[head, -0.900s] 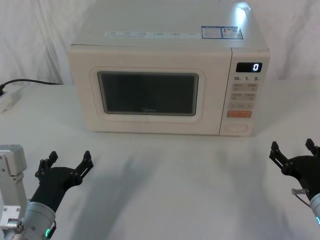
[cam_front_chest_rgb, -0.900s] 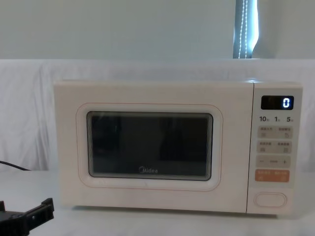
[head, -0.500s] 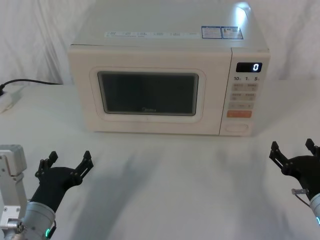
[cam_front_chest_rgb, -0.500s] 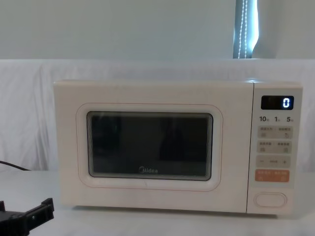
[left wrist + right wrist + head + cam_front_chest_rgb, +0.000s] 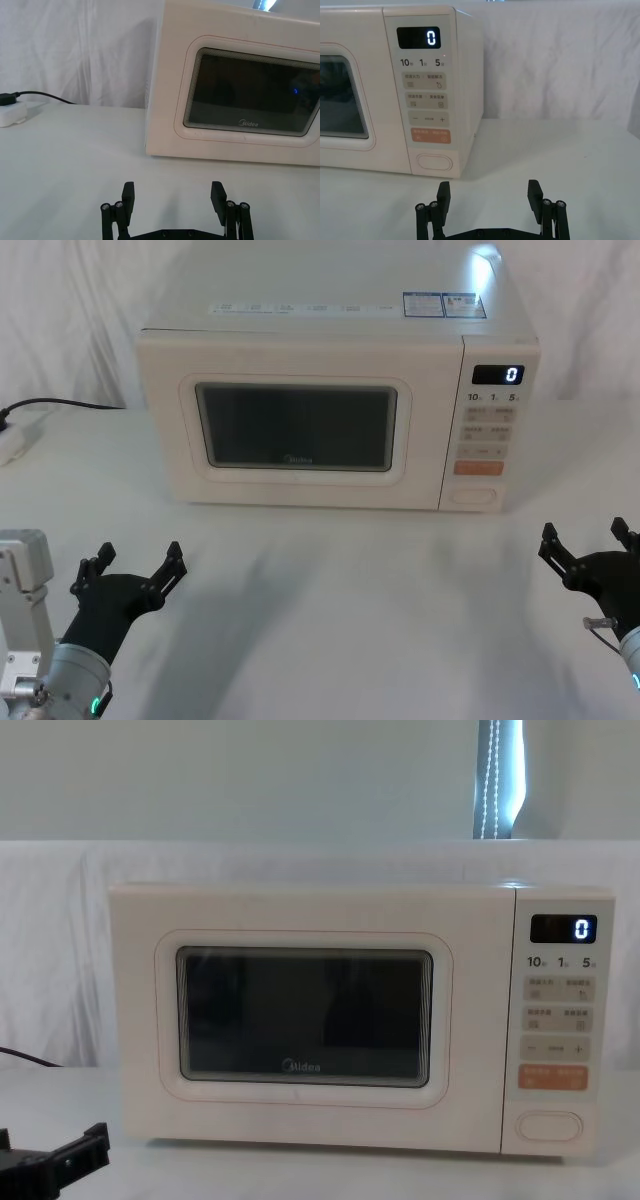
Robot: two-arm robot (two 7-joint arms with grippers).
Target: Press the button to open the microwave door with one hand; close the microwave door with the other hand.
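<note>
The button (image 5: 472, 496) is a smooth cream pill shape at the bottom of the control panel, below the orange key (image 5: 478, 468). The microwave door (image 5: 295, 420), a matte cream panel with rounded dark glass, sits flush and closed. The right gripper (image 5: 588, 543) and left gripper (image 5: 137, 565) rest well short of the microwave over the bare white table (image 5: 350, 590), black notched fingers spread wide, holding nothing.

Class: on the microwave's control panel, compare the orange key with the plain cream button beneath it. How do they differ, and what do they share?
The orange key is rectangular and printed; the button is pill-shaped and unmarked. The orange key stands out in colour; the button matches the cream panel. The orange key sits higher; the button is lowest. Both are wide and untouched by any gripper.
</note>
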